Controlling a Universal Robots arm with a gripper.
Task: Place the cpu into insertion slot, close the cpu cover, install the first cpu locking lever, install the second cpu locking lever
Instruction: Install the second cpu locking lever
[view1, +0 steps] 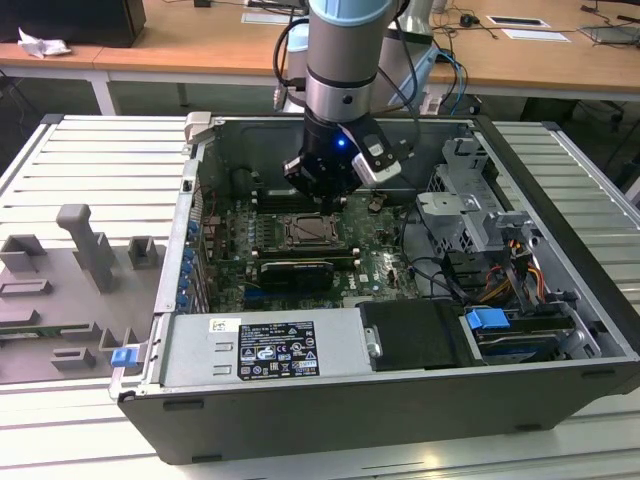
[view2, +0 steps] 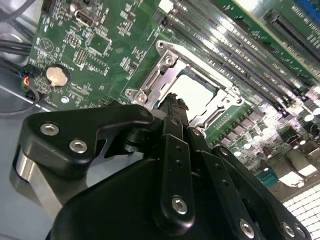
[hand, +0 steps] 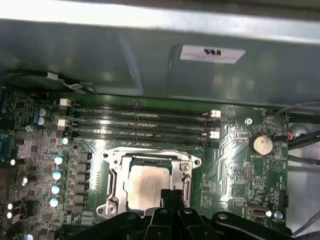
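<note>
A grey fixture plate (view1: 70, 290) with moulded blocks lies at the exterior view's left, beside an open computer case (view1: 400, 390) on a slatted table (view1: 90, 150). Inside the case, at the near edge, sits a power supply (view1: 270, 350) with a white label, and behind it the green motherboard (view1: 240, 225). The arm (view1: 345, 60) reaches down into the case over the board, its gripper (view1: 325, 185) hanging just behind the socket (view1: 310, 232); a blue light glows on the wrist. To the exterior view's right stand a metal drive cage (view1: 465, 205) and a bundle of cables (view1: 510, 265).

In both wrist views the cpu (hand: 147, 182) (view2: 192, 90) lies flat in the socket, its pale metal top showing through the cut-out of the cover (hand: 150, 156) (view2: 165, 75), which lies down over it as a silver frame. The black fingertips (hand: 170, 196) sit close together just above the chip's near edge; whether they touch it cannot be told, and they grip nothing visible. Long memory slots (hand: 140, 122) run beyond the socket, and a coin cell (hand: 261, 145) (view2: 57, 76) sits on the board well apart from it.
</note>
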